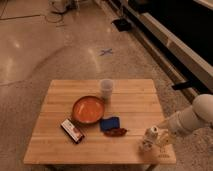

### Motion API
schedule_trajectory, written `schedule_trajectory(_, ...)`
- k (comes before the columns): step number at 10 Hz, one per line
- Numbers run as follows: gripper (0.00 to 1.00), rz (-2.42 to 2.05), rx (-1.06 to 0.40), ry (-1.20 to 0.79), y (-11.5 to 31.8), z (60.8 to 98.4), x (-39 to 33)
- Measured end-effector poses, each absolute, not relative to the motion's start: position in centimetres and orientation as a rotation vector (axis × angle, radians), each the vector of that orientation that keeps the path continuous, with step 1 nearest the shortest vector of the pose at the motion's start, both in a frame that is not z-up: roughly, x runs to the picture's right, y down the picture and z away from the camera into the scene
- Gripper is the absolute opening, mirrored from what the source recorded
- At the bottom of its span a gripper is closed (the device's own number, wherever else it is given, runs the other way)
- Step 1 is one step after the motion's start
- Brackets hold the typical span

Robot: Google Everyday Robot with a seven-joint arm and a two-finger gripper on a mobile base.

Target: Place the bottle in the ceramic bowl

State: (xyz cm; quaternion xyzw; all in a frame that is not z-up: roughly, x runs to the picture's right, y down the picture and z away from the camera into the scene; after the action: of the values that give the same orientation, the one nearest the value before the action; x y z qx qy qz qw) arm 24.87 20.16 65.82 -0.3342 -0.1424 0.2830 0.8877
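The bottle (150, 134), small and pale with a whitish cap, stands upright near the front right corner of the wooden table (130, 100). My gripper (156, 140) is right at the bottle, at the end of the white arm (192, 119) that reaches in from the right. The ceramic bowl (87, 109), orange-red with a darker rim, sits at the table's middle, well to the left of the bottle and gripper, with nothing in it.
A translucent white cup (106, 88) stands just behind the bowl on its right. A blue packet (110, 123) and a reddish-brown item (116, 132) lie between the bowl and the bottle. A dark snack bar (72, 131) lies front left. A dark wall base runs along the right.
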Motion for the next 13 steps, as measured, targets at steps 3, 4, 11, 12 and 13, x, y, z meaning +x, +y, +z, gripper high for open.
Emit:
schedule_trajectory(3,0.65,0.696,-0.624,-0.281,19.9,66.2,24.9)
schedule_trajectory(4,0.65,0.71,-0.616,-0.282,20.0,66.0,24.5)
schedule_trajectory(11,0.65,0.744,-0.549,-0.306,20.5,65.5,20.9)
schedule_trajectory(12,0.65,0.738,-0.533,-0.312,20.5,65.8,20.3)
schedule_trajectory(13,0.65,0.731,-0.518,-0.311,20.6,66.1,20.0)
